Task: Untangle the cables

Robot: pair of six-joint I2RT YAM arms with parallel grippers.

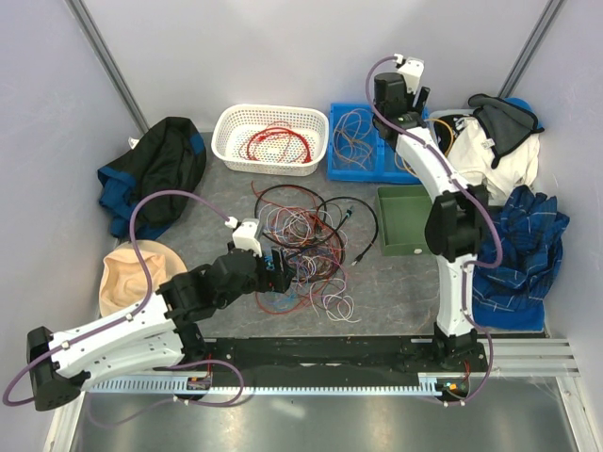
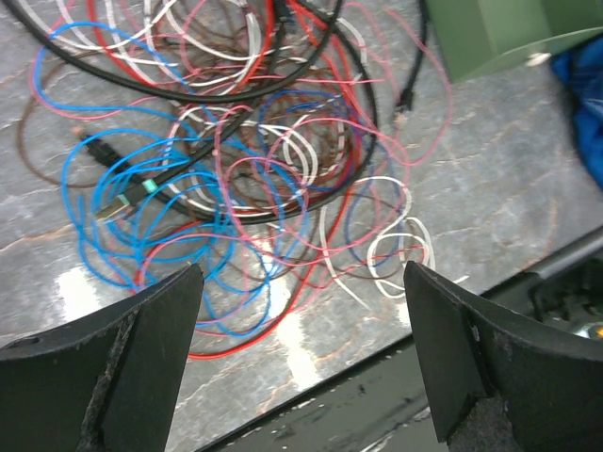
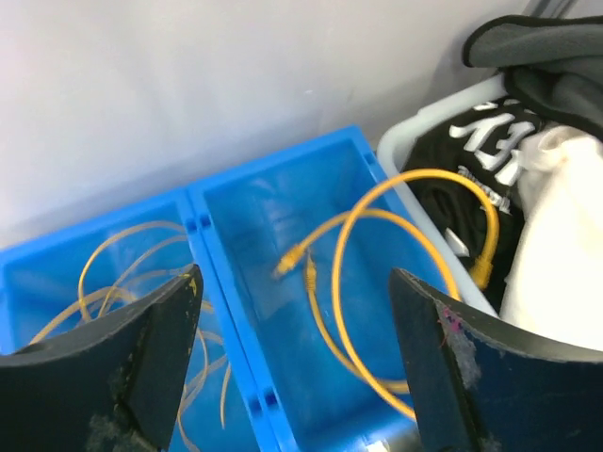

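A tangled pile of cables [image 1: 303, 243] in red, blue, white, pink, brown and black lies in the middle of the table. It also shows in the left wrist view [image 2: 245, 160]. My left gripper [image 1: 279, 271] hovers over the pile's near-left edge, open and empty [image 2: 301, 282]. My right gripper [image 1: 396, 92] is at the back over the blue bin [image 1: 363, 141], open and empty [image 3: 294, 278]. A yellow cable [image 3: 377, 245] with end plugs lies in the bin's right compartment and loops over its rim. Thin pale-yellow wires [image 3: 122, 273] lie in the left compartment.
A white basket [image 1: 226, 141] at the back holds red cables [image 1: 278, 143]. A green box [image 1: 405, 218] stands right of the pile. A dark jacket [image 1: 155, 169] and a beige hat [image 1: 132, 273] lie left. A white bin of clothes [image 1: 490, 141] and blue plaid cloth [image 1: 528, 245] lie right.
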